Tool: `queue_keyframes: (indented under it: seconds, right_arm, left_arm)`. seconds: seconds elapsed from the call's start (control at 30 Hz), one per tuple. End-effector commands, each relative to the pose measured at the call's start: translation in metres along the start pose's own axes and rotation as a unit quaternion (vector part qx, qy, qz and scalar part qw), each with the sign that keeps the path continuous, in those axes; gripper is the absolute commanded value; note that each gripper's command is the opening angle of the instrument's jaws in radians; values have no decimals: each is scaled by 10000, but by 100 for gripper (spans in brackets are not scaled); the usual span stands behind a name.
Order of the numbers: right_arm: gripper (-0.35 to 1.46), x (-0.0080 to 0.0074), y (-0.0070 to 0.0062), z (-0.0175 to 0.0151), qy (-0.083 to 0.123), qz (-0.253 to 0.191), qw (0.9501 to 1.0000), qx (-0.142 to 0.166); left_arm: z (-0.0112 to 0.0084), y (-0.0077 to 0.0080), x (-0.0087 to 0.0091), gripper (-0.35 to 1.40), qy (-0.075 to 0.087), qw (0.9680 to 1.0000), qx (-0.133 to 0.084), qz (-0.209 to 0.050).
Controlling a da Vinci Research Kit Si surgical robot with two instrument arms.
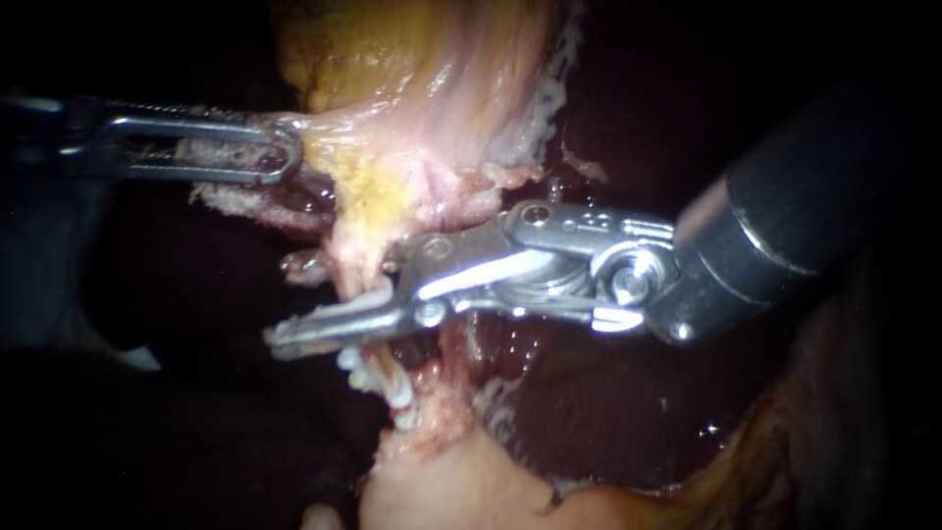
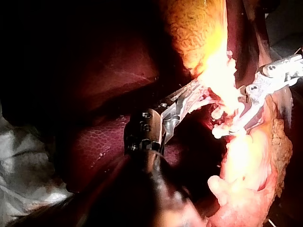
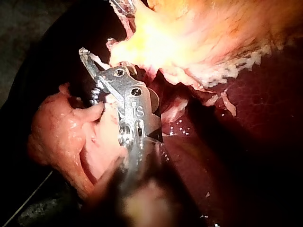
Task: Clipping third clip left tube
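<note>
In the endoscope view, the slim grey-metal left instrument (image 1: 283,152) is reaching in from the upper left of the frame. Its slotted jaws are clamping together on the frayed lower edge of the yellowish-pink gallbladder (image 1: 432,88), which is hanging from the top centre. The thick, dark-shafted right instrument (image 1: 294,334), with its bright silver wrist, is coming in from the right edge and stretching across the middle of the frame. Its long, narrow jaws are lying parted around the pale pink left tube (image 1: 358,260), not yet pinching it, just left of centre. That tube is running down from the gallbladder toward a pale, fleshy lump of tissue (image 1: 442,486) at the bottom centre. Just below the jaws, small white toothed clips (image 1: 383,383) are sitting on the tube; there seem to be two, though their edges are blurring together. The dark red, glistening liver (image 1: 608,393) is filling the lower right of the frame. In the right wrist view, the white clips are showing just beside the right instrument's jaws. In the left wrist view, glare is washing out the tissue held in the left instrument's jaws.
</note>
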Motion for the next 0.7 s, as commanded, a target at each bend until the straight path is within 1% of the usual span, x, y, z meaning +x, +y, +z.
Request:
queue_keyframes:
  seconds: [0.03,0.13,0.2,0.23,0.27,0.3,0.37,0.4,0.7]
  right_arm:
    - [3,0,0,-1,-4,30,10000,0]
    - [-12,0,-1,-2,-3,149,9999,0]
    - [-30,-1,-2,-3,-2,324,9995,3]
    - [-35,-2,-2,-4,-3,383,9993,5]
    - [-35,-2,-3,-6,13,530,9986,8]
    - [-35,-2,-2,-6,-10,560,9984,-28]
    - [-35,-2,-3,-6,-95,652,9977,-124]
    - [-35,-2,-3,-7,-124,653,9977,-130]
    - [-35,-2,-2,-7,-122,654,9977,-137]
  left_arm:
    - [0,0,0,-35,0,10000,1,0]
    - [0,0,0,-35,0,10000,1,0]
    - [0,0,0,-35,0,10000,1,1]
    - [0,0,0,-35,0,10000,2,1]
    - [0,0,0,-35,1,10000,2,1]
    - [0,0,0,-35,1,10000,2,1]
    - [1,0,0,-35,1,10000,3,1]
    - [1,0,-1,-35,2,10000,4,1]
    - [2,-1,-1,-35,2,10000,4,3]
